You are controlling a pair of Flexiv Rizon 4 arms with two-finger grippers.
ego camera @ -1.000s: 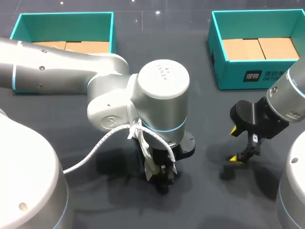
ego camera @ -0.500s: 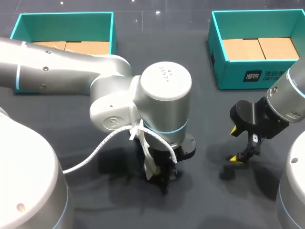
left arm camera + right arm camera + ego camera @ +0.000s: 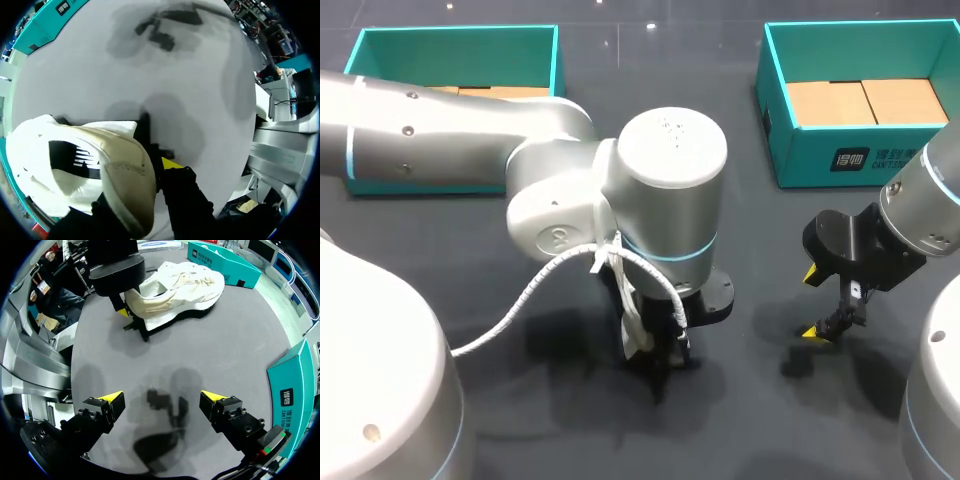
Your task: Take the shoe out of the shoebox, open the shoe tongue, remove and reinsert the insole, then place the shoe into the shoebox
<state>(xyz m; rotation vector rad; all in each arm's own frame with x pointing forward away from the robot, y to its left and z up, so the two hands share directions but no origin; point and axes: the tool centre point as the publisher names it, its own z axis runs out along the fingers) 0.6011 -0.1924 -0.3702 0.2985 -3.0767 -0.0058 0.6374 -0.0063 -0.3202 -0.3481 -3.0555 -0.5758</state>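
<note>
Left arm (image 3: 670, 190) shifted slightly, left pincer (image 3: 127, 307) clamping the shoe (image 3: 185, 282) largely hidden from overhead; right pincer (image 3: 162, 396) wide

So the right gripper (image 3: 162, 397) hangs over the grey bench (image 3: 240, 340) with its yellow-tipped fingers (image 3: 107, 407) spread wide and nothing between them, just its own shadow on the surface underneath. Ahead of it is the white shoe (image 3: 185, 282) with a black sole, and the left gripper (image 3: 126, 307) has hold of its cream heel end, one yellow tip showing. There's a teal shoebox (image 3: 225, 262) just past the toe and a second teal box (image 3: 295, 385) off beside the right gripper.
</note>
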